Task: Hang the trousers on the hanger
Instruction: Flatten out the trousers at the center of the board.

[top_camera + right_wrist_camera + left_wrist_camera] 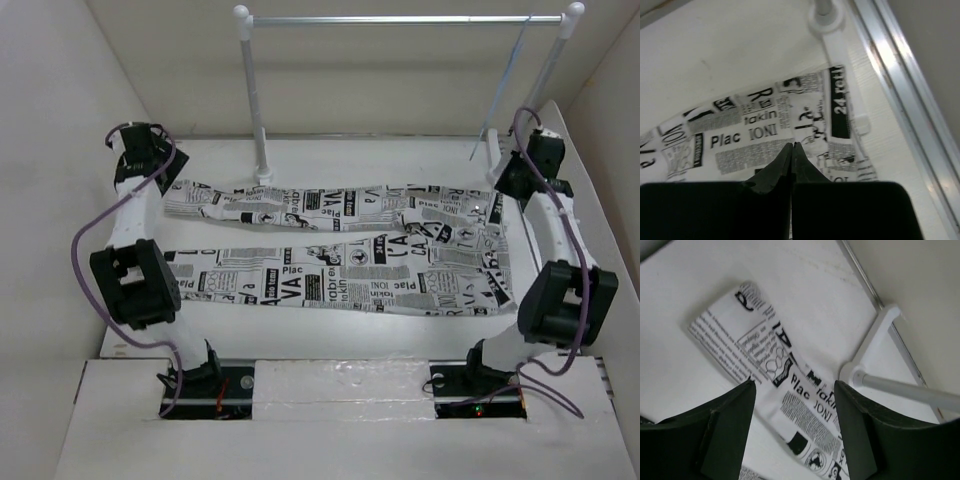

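Note:
The trousers (pixel 340 250) lie flat on the table, white with black newspaper print, with two legs running left and the waist at the right. My left gripper (pixel 148 178) hangs over the end of the far leg. In the left wrist view it (pixel 795 387) is open and empty above the leg (pixel 807 412). My right gripper (pixel 512 180) is over the waist end. In the right wrist view it (pixel 792 146) is shut and empty, well above the fabric (pixel 750 132). The hanger (pixel 503 85) is a thin pale wire hanging from the right end of the rail.
A silver rail (pixel 400 18) on white posts (pixel 255 100) stands at the back. Its post feet show close to both grippers, in the left wrist view (pixel 867 352) and in the right wrist view (pixel 832 30). Walls close in left, right and behind.

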### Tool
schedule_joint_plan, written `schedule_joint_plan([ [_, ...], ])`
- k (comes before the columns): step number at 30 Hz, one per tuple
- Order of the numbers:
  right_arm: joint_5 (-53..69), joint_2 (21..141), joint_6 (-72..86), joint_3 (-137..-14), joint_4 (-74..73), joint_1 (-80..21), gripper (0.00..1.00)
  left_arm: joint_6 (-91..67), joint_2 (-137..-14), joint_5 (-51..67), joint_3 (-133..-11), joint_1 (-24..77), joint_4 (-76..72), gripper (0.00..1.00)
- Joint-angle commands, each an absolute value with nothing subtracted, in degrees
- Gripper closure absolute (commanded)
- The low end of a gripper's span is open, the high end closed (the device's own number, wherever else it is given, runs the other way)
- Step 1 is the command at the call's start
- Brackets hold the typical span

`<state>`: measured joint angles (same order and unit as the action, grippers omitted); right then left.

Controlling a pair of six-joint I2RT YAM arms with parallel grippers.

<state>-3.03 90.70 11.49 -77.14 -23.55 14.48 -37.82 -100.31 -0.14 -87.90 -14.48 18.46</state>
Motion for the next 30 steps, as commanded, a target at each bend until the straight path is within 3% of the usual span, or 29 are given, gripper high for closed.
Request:
schedule_joint_plan([
  [1,3.1,81.6,14.8,-68.9,-16.3,9.8,1.0,-42.0,-95.6,1.7,-73.2,-17.2,10.3,0.4],
  [5,5.9,72.1,14.7,-57.5,-12.0,2.6,1.0,-40.5,-101.4,2.6,-75.4,-18.9,11.2,0.41],
  [8,10.1,68.5,11.2,-54.8,-13.9,-3.2,0.72,-40.6,-107.3,4.2,-79.2,-18.9,13.2,0.43],
  [9,10.7,67.9,10.5,-54.4,-15.9,-4.5,0.56,-40.7,-109.0,4.8,-79.5,-18.9,12.5,0.43],
  [12,12.7,65.1,7.6,-49.9,-18.8,-10.2,0.42,-41.7,-111.6,6.8,-80.6,-18.9,9.8,0.42],
  [15,11.8,61.0,7.7,-44.2,-20.6,-14.7,0.42,-42.5,-115.1,8.2,-82.3,-18.9,9.4,0.44],
  [16,11.3,60.1,8.7,-43.1,-21.4,-15.5,0.42,-43.0,-115.9,8.3,-83.0,-18.9,9.4,0.49],
  [18,11.2,57.8,9.8,-40.5,-21.0,-16.6,0.43,-43.2,-117.3,8.1,-83.8,-18.9,9.6,0.74],
  [19,11.3,57.5,10.6,-38.6,-20.0,-16.6,0.44,-43.5,-117.4,7.9,-84.9,-18.9,10.1,0.98],
  [30,10.3,65.1,4.7,-43.9,-23.3,-17.8,0.44,-37.7,-102.6,-1.6,-93.2,-17.2,28.1,1.0],
])
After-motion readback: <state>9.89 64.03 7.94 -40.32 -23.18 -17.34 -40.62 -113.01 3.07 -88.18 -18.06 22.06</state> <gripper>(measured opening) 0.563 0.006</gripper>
